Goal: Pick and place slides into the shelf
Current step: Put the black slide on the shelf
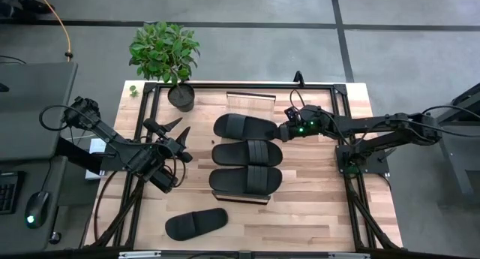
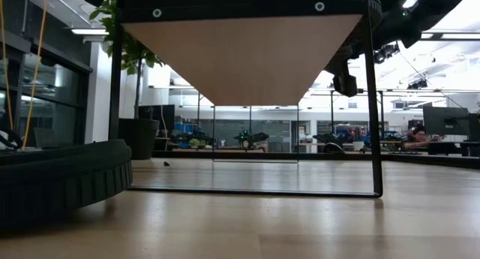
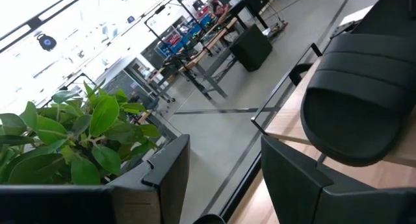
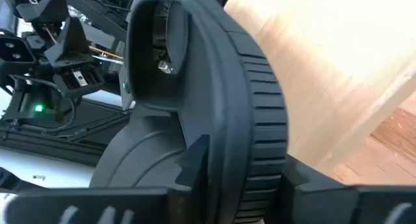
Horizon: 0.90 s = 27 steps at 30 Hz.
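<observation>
I'm looking down on a light butcher-block wooden tabletop (image 1: 315,199) on grey concrete, a potted green plant (image 1: 165,52) at its far corner. The long narrow wood-plank shelf with dark metal frame (image 1: 244,99) carries three black ribbed-strap slide sandals side by side, long axes crosswise. A fourth black slide (image 1: 196,224) lies loose on the table near the front, its long axis roughly parallel to the others, nearer my left gripper (image 1: 171,133), which hangs part-open and empty. My right gripper (image 1: 287,128) sits at the end of the farthest slide (image 1: 246,127), fingers straddling its sole edge; whether they grip or are letting go I cannot tell.
</observation>
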Each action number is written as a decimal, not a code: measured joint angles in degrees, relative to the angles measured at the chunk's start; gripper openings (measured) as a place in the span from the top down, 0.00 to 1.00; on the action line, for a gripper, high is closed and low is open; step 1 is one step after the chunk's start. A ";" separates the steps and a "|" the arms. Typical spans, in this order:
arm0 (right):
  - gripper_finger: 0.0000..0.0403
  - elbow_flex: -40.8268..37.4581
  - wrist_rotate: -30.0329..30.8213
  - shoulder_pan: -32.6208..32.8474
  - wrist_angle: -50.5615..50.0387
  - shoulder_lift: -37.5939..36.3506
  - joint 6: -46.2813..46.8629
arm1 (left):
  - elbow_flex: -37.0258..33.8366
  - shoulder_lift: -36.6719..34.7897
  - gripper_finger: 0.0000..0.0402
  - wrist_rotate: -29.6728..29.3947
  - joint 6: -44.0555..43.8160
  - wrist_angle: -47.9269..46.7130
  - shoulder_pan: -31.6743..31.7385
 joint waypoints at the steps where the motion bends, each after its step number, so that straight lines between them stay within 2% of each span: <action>1: 0.78 0.00 0.00 0.00 -0.26 0.00 0.04 | 0.00 0.00 0.57 0.00 0.00 0.00 0.00; 19: 0.43 0.00 1.02 -0.04 -4.42 -0.11 -1.94 | 0.00 0.00 0.57 0.02 -0.02 0.07 0.00; 27: 0.38 0.02 -1.85 -1.48 -5.06 -0.51 -2.69 | 0.00 0.00 0.57 0.02 -0.02 0.22 0.00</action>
